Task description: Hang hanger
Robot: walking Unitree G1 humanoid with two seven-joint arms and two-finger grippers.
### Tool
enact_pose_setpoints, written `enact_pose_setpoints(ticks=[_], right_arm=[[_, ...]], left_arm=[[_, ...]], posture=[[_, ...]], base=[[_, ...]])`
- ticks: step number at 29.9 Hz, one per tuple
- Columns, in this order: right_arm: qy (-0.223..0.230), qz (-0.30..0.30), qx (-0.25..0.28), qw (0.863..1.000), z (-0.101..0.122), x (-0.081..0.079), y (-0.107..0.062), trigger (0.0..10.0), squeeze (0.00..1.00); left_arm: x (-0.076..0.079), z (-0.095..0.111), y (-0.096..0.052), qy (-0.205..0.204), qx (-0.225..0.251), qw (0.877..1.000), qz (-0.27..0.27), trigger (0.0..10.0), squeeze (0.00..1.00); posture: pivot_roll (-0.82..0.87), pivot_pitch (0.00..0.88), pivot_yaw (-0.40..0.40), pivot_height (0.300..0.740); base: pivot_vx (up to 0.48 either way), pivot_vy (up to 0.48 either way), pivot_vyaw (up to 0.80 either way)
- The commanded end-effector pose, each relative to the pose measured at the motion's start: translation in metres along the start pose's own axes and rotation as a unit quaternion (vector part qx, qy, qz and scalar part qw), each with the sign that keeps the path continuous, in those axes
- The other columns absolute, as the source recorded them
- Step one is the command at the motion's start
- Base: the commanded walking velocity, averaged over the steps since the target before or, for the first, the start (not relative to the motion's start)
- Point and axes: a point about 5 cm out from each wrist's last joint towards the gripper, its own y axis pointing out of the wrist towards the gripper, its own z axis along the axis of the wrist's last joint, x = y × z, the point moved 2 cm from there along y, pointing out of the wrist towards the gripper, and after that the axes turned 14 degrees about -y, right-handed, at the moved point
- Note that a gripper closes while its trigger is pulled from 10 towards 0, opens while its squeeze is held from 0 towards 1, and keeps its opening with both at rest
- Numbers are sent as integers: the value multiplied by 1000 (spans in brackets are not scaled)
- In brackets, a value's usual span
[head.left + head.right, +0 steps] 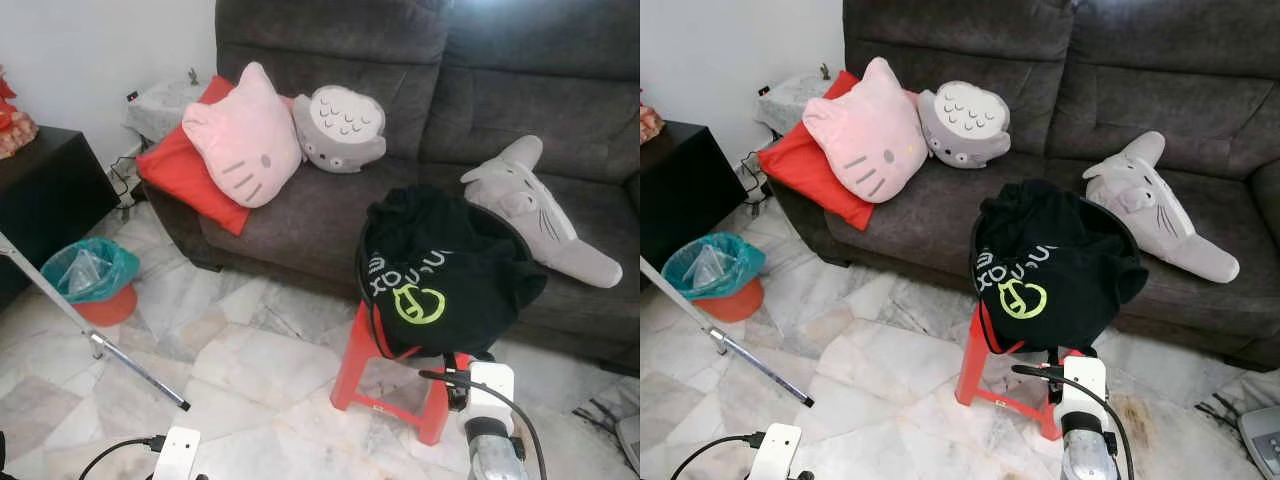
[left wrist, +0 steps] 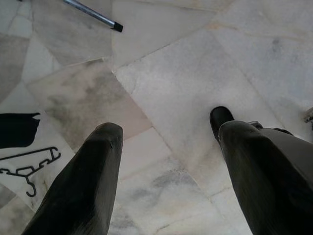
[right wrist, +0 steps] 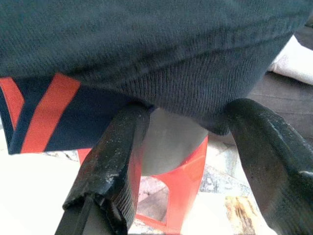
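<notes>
A black garment (image 1: 445, 265) with a green logo lies heaped in a black-rimmed tub on a red plastic stool (image 1: 385, 385) in front of the sofa. My right gripper (image 3: 188, 115) is open just under the garment's hem, its fingers on either side of the fabric edge with the stool behind them. The right arm (image 1: 487, 410) reaches up from the bottom towards the stool. My left gripper (image 2: 168, 127) hangs open over the marble floor, holding nothing. A thin black hanger (image 2: 28, 169) lies flat on the floor beside it.
A silver rack leg (image 1: 100, 345) slants across the floor at the left. An orange bin with a teal liner (image 1: 90, 275) stands near a black cabinet (image 1: 45, 190). The grey sofa (image 1: 560, 90) carries cushions and plush toys.
</notes>
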Motion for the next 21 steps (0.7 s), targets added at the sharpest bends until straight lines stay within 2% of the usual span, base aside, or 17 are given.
enact_pose_setpoints(ticks=[1,16,17,18,19,20,21], right_arm=[[0,-4,11,1000,4,1,-1,10000,0],[-16,-17,17,1000,4,11,-1,10000,0],[-17,-18,20,999,5,12,0,7647,0],[-17,-18,20,999,5,12,0,7647,0],[-19,-18,22,999,5,13,0,2353,0],[-21,-18,24,999,6,13,0,0,0],[-26,-18,28,999,7,14,1,0,0]], left_arm=[[-3,0,0,-5,0,1000,6,10000,0],[-3,-1,0,-4,1,1000,6,10000,0],[-3,-1,0,-3,1,1000,6,10000,0],[-3,-1,0,-3,1,1000,6,10000,0],[-3,-1,0,-4,1,1000,6,10000,0],[-3,-1,0,-4,1,1000,6,10000,0],[-3,-1,0,-3,1,1000,6,10000,0]], posture=[[-84,0,35,736],[-87,0,33,736],[-87,0,33,736],[-87,0,33,736],[-87,0,33,736],[-85,0,33,736],[-87,0,33,736]], base=[[0,0,0],[0,0,0],[0,0,0],[0,0,0],[0,0,0],[0,0,0],[0,0,0]])
